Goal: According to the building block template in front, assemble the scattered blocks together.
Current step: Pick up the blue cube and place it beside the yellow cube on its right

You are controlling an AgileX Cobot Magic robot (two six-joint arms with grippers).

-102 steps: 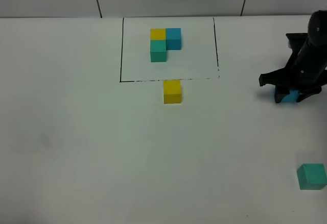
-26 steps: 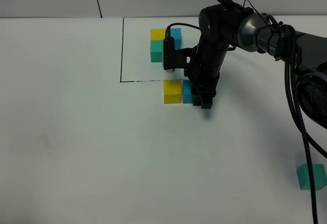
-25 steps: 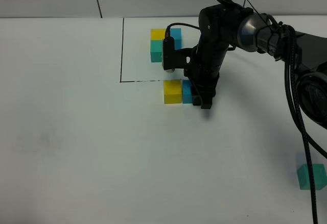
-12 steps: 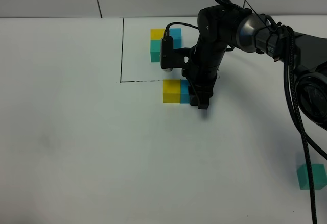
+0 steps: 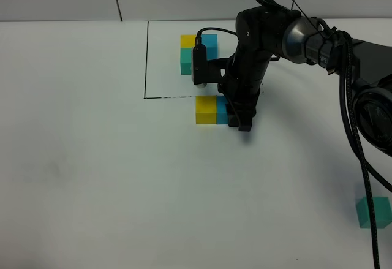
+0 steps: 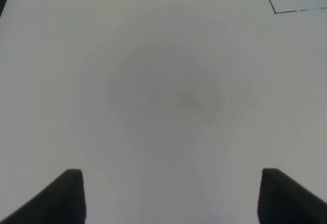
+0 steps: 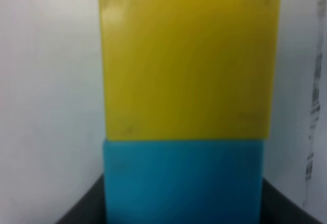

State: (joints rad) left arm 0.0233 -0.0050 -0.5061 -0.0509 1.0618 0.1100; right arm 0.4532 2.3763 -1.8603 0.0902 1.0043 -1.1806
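Observation:
The template (image 5: 197, 51), a joined yellow, blue and teal cluster, sits inside the black-line frame (image 5: 146, 60) at the back. The loose yellow cube (image 5: 206, 110) lies just in front of the frame. My right gripper (image 5: 234, 114) is shut on the sky-blue cube (image 5: 221, 111) and holds it on the table, flush against the yellow cube's right side. The right wrist view shows the blue cube (image 7: 184, 180) touching the yellow cube (image 7: 186, 55). The teal-green cube (image 5: 373, 212) lies alone at the front right. My left gripper (image 6: 171, 198) is open and empty over bare table.
The right arm and its cables (image 5: 349, 85) stretch from the right edge across the back right. A corner of the frame line (image 6: 286, 10) shows in the left wrist view. The left arm is out of the high view.
My right gripper carried the blue cube from the far right to the yellow cube. Over the last second it slid the cube left until the two touch.

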